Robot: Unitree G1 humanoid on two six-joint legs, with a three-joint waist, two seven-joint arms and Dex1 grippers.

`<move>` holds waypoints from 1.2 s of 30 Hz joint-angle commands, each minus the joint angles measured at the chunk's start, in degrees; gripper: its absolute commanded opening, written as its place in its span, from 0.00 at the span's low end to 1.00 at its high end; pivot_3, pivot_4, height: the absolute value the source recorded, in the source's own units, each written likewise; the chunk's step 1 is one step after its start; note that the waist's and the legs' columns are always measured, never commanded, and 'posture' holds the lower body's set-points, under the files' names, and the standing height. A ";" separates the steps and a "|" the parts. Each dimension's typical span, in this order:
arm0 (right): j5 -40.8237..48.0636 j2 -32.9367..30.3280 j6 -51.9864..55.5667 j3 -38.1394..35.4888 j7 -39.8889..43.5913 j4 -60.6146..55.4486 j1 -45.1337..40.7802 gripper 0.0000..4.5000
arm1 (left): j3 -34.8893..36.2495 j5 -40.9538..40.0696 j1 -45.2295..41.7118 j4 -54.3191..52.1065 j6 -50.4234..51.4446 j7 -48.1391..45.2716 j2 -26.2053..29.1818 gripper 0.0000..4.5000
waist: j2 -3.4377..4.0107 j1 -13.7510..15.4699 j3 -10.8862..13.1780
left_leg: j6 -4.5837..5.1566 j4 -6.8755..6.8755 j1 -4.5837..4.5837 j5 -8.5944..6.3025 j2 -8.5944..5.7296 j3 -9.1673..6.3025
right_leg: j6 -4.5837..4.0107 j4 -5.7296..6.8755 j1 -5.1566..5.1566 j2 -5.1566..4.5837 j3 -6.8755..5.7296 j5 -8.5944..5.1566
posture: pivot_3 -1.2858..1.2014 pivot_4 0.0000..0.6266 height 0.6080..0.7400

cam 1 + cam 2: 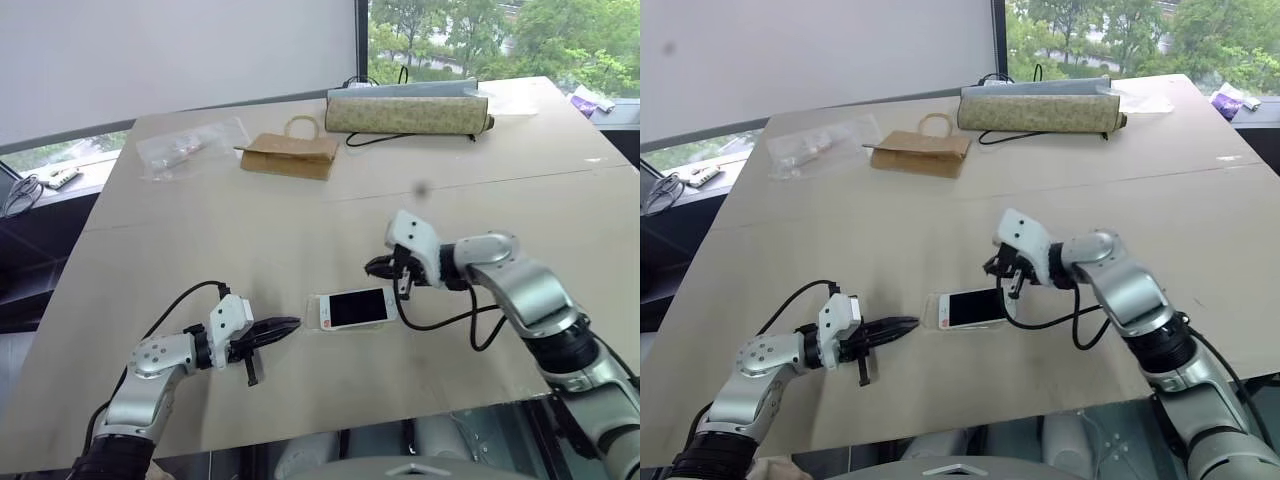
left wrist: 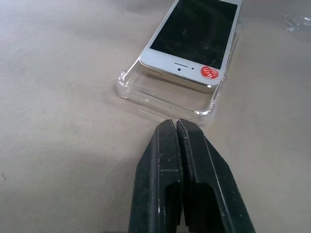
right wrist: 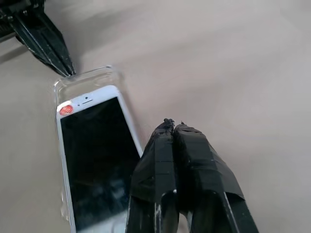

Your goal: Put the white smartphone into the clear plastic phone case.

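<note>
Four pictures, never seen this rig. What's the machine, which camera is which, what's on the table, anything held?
It is a humanoid robot with two arms, each ending in two black jaws. Two pictures come from its head, looking down over the arms; the other two come from cameras on each wrist, looking along that arm's jaws.

On the table the white smartphone lies screen up on the clear plastic phone case, not fully seated; one case end sticks out past it. Farther back are a brown paper bag, a long rolled pouch and a clear plastic bag.

The left gripper and right gripper are both shut and hold nothing.
</note>
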 commanded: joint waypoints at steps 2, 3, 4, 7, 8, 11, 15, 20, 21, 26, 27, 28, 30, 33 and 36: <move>-1.09 -8.60 1.89 -1.58 -1.37 -6.85 3.52 0.00 | -0.12 1.23 0.83 1.50 0.70 0.90 0.05 0.02 | -0.03 0.07 0.02 | -0.02 0.02 -0.10 0.01 0.00 -0.09 | 0.00 -0.09 0.00 0.01 -0.12 0.00 | 0.52 0.24 1.00; -1.36 -10.82 2.04 -1.70 -1.54 -7.74 4.88 0.00 | -0.22 1.26 0.91 1.43 0.56 0.78 0.04 0.02 | -0.04 0.18 0.02 | -0.02 0.04 -0.16 0.01 0.00 -0.12 | 0.00 -0.12 0.00 0.01 -0.17 0.00 | 0.52 0.24 1.00; -1.05 -12.67 2.41 -2.17 -1.65 -8.80 6.33 0.00 | -0.31 1.27 0.94 1.39 0.50 0.68 0.03 0.02 | -0.04 0.14 0.03 | -0.03 0.08 -0.27 0.02 -0.01 -0.17 | 0.00 -0.19 -0.05 0.02 -0.24 0.00 | 0.52 0.24 1.00; -0.08 -15.53 3.28 -2.61 -2.32 -11.27 9.18 0.00 | -0.42 1.36 0.50 1.72 0.45 0.56 0.05 0.02 | -0.01 0.15 0.06 | -0.04 0.10 -0.48 0.02 -0.01 -0.20 | 0.00 -0.25 -0.20 -0.08 -0.26 0.01 | 0.52 0.24 1.00; -0.12 -16.04 3.27 -2.34 -2.67 -11.69 9.67 0.00 | -0.45 1.39 0.29 1.86 0.48 0.52 0.08 0.02 | 0.02 0.17 0.08 | -0.04 0.10 -0.51 0.03 0.00 -0.23 | 0.00 -0.25 -0.23 -0.09 -0.28 0.01 | 0.52 0.24 1.00; 0.28 -16.68 3.29 -1.06 -3.27 -13.56 11.29 0.00 | -0.62 1.38 -0.66 1.99 1.08 0.21 0.46 0.02 | -0.07 0.35 0.15 | -0.04 0.10 -0.54 0.03 -0.01 -0.28 | 0.01 -0.26 -0.22 -0.11 -0.33 0.01 | 0.52 0.24 1.00; 1.34 -15.10 2.57 1.14 -3.34 -14.90 11.27 0.00 | -0.84 1.36 -1.58 1.69 2.05 0.01 1.10 0.02 | -0.20 0.79 0.28 | -0.04 0.14 -0.56 0.03 -0.02 -0.34 | 0.01 -0.28 -0.20 -0.10 -0.42 0.01 | 0.52 0.24 1.00; 1.67 -14.51 0.35 4.78 -2.10 -14.69 10.14 0.00 | -0.95 1.18 -1.95 0.25 3.72 -0.03 1.67 0.02 | -0.25 1.16 0.32 | -0.04 0.14 -0.58 0.03 -0.02 -0.40 | 0.00 -0.28 -0.21 -0.10 -0.47 0.01 | 0.52 0.24 1.00; 1.56 -14.51 -0.25 5.36 -1.86 -14.09 9.72 0.00 | -0.97 1.14 -2.02 -0.25 4.17 0.07 1.73 0.02 | -0.27 1.14 0.33 | -0.04 0.14 -0.58 0.03 -0.02 -0.40 | 0.00 -0.29 -0.20 -0.10 -0.47 0.01 | 0.52 0.24 1.00; 1.45 -14.66 -2.72 7.14 -0.55 -11.92 8.38 0.00 | -1.05 1.15 -2.29 -2.44 6.12 0.88 1.78 0.02 | -0.30 1.15 0.36 | -0.05 0.14 -0.58 0.03 -0.02 -0.41 | 0.00 -0.29 -0.20 -0.08 -0.48 0.01 | 0.52 0.24 1.00; 1.57 -14.71 -3.06 7.32 -0.28 -11.83 8.28 0.00 | -1.01 1.18 -2.27 -2.68 6.35 1.03 1.73 0.02 | -0.30 1.18 0.37 | -0.05 0.14 -0.58 0.03 -0.02 -0.42 | 0.00 -0.29 -0.20 -0.08 -0.49 0.01 | 0.52 0.24 1.00; 1.68 -14.74 -3.36 7.48 0.01 -11.84 8.18 0.00 | -0.94 1.22 -2.23 -2.82 6.51 1.14 1.67 0.02 | -0.30 1.19 0.37 | -0.05 0.14 -0.58 0.03 -0.02 -0.43 | 0.00 -0.30 -0.20 -0.08 -0.49 0.01 | 0.52 0.24 1.00; 1.86 -14.91 -3.88 7.93 0.80 -12.16 7.88 0.00 | -0.76 1.30 -1.96 -2.79 6.43 1.23 1.57 0.02 | -0.31 1.19 0.37 | -0.05 0.15 -0.59 0.03 -0.02 -0.42 | 0.00 -0.31 -0.20 -0.09 -0.49 0.01 | 0.52 0.24 1.00; 1.70 -15.65 -4.76 8.76 2.24 -12.65 7.29 0.00 | -0.61 1.39 -1.61 -2.71 6.24 1.42 1.41 0.02 | -0.32 1.20 0.38 | -0.05 0.16 -0.60 0.03 -0.03 -0.42 | 0.00 -0.32 -0.20 -0.10 -0.49 0.01 | 0.52 0.24 1.00; 1.11 -16.23 -5.76 9.75 3.37 -12.61 6.27 0.00 | -0.68 1.44 -1.30 -2.75 6.05 1.65 1.26 0.02 | -0.31 1.17 0.38 | -0.05 0.16 -0.60 0.03 -0.03 -0.43 | 0.00 -0.32 -0.20 -0.10 -0.49 0.01 | 0.52 0.24 1.00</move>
